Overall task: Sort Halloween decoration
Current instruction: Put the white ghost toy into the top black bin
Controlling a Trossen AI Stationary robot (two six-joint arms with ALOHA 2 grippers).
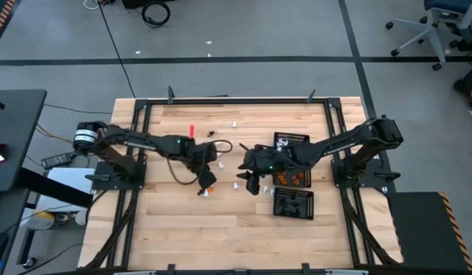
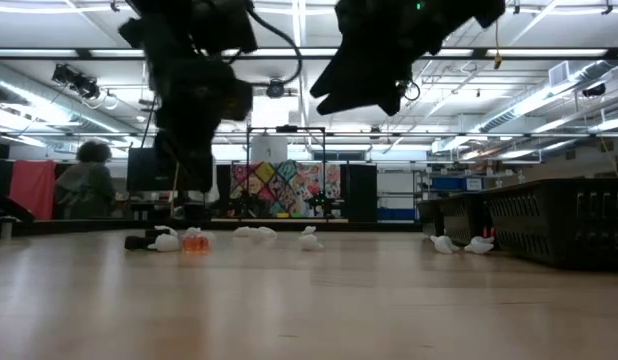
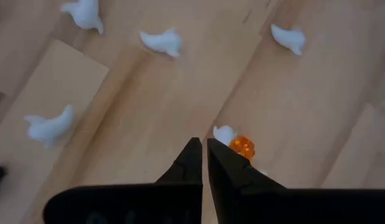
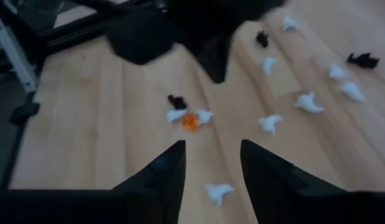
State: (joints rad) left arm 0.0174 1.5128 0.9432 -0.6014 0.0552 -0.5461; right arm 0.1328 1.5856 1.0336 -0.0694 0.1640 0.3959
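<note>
Left tool: the left tool (image 3: 203, 149) hangs low over the counter (image 1: 182, 229), its two tips pressed together and holding nothing.
Nearest target: an orange trinket (image 3: 242, 147) lies just beyond those tips and slightly to one side, touching a small white ghost (image 3: 223, 134); both rest on the wood, not gripped.
Judgement: the left arm is the nearer one; its tips would need to part and shift sideways over the orange piece before any pick.
Right tool: the right tool (image 4: 212, 155) hovers higher, fingers spread with nothing between them, looking at the same cluster from farther off.
Loose pieces: white ghosts (image 4: 308, 102) and a few black trinkets (image 4: 363, 60) are scattered across the middle of the counter, some of them close together.
Trays: three black mesh trays (image 1: 292, 142) stand beyond the right tool, one holding orange pieces (image 1: 295, 179).
Surface: pale wooden planks in a black frame.
Room: grey floor, office chairs, bright ceiling lights, a colourful panel and a person seated far behind.
</note>
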